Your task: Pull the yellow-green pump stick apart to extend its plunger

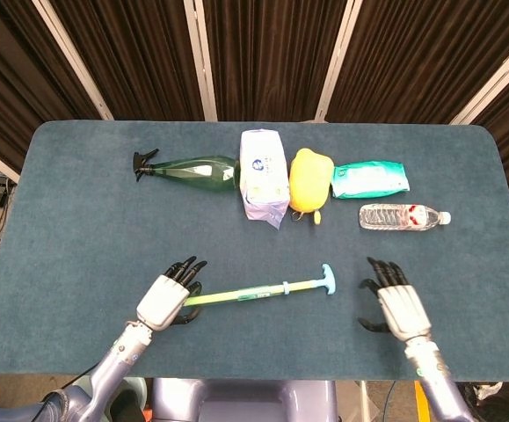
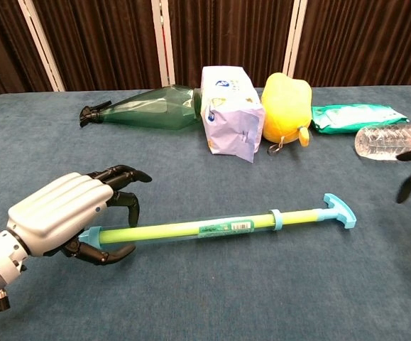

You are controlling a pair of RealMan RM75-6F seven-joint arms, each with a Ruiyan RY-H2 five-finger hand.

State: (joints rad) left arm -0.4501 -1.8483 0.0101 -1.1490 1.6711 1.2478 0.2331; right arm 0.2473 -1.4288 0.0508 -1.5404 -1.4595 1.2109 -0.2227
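Your left hand point(image 2: 59, 217) had its dark fingers point(image 2: 123, 202) curled round the barrel end of the long yellow-green plastic pump stick point(image 2: 212, 229), apparently holding it, and the far end seemed raised slightly off the blue felt desk point(image 2: 212, 298). Your right hand point(image 1: 397, 303) was spread and holding nothing, its fingers point(image 1: 386, 271) pointing away from you, just beside the stick's light-blue T-shaped handle point(image 1: 326, 280) but apart from it.

The step in hand, as I judged it, was taking that handle. To do it well you needed to bring the right hand leftward and close round the T crossbar, not the thin rod, so the pull would run straight along the stick. You needed the left grip firm on the barrel, short of the blue collar point(image 2: 277, 219), or the plunger would have dragged the whole stick along.

The stick lay near the front of the desk, running from your left hand toward the right, well clear of the row of bottles and packets behind it.
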